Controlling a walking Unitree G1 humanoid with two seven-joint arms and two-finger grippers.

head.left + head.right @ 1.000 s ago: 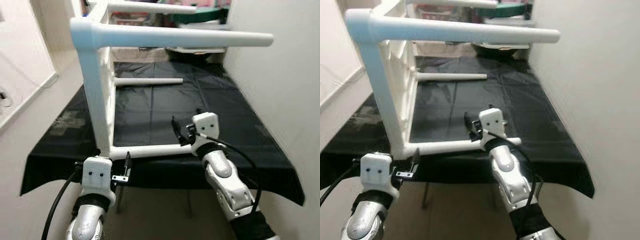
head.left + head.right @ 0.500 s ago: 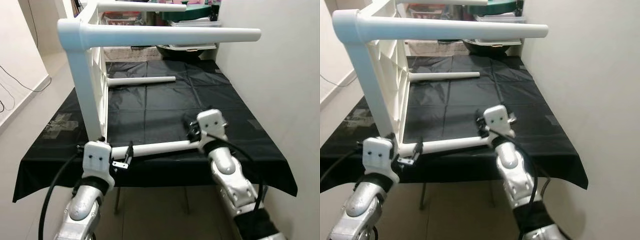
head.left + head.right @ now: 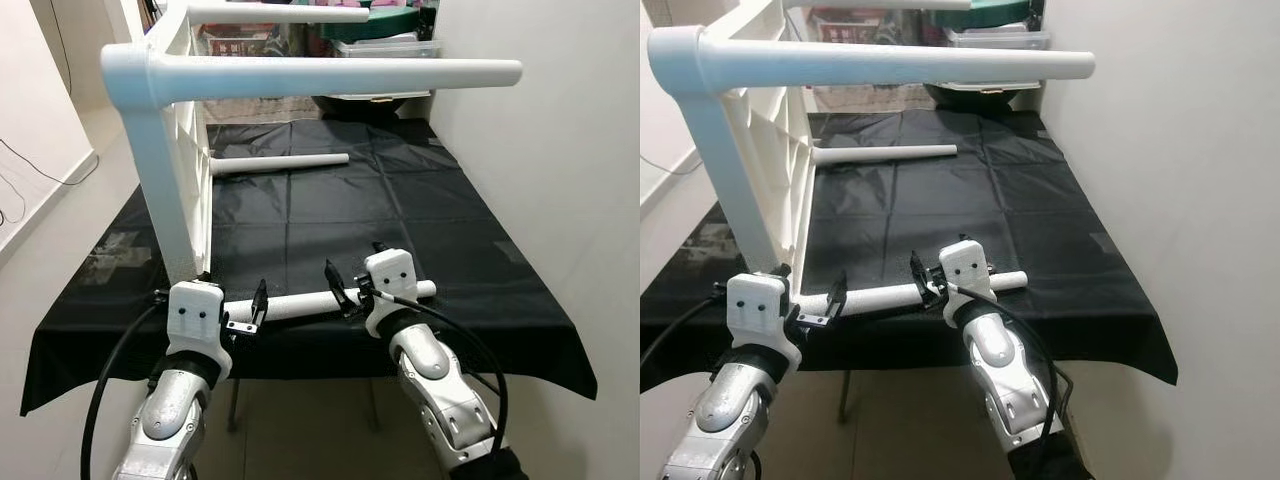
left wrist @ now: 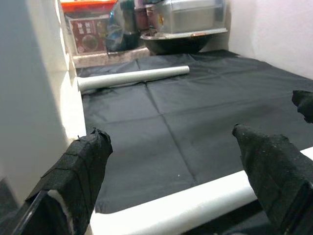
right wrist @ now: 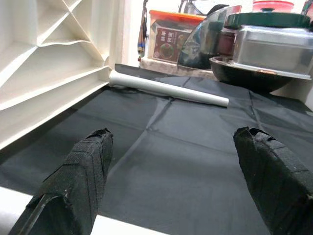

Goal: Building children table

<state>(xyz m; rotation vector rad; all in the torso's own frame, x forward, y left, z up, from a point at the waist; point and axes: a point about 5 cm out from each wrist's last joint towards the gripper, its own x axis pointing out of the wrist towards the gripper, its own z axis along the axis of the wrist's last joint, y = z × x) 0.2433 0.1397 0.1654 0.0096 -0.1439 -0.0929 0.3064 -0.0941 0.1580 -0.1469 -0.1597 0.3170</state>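
A white children's table lies on its side on the black cloth (image 3: 400, 200), its ribbed top panel (image 3: 180, 190) upright at the left. One leg (image 3: 340, 75) juts out high to the right. A far lower leg (image 3: 280, 162) rests on the cloth. The near lower leg (image 3: 300, 303) runs along the cloth's front edge. My left gripper (image 3: 212, 296) is open at that leg's base, one finger beside the panel and the other over the leg (image 4: 195, 205). My right gripper (image 3: 355, 270) is open over the leg's middle, with nothing between its fingers (image 5: 83, 181).
A plain wall (image 3: 560, 150) runs close along the right side. Pots, a metal tray and plastic boxes (image 3: 380, 45) crowd the far end. The cloth hangs over the front edge (image 3: 300, 352). Open floor (image 3: 60, 200) lies to the left.
My right gripper has moved left along the near leg, from its free end towards the middle, so the end now shows. The left gripper has stayed at the leg's base.
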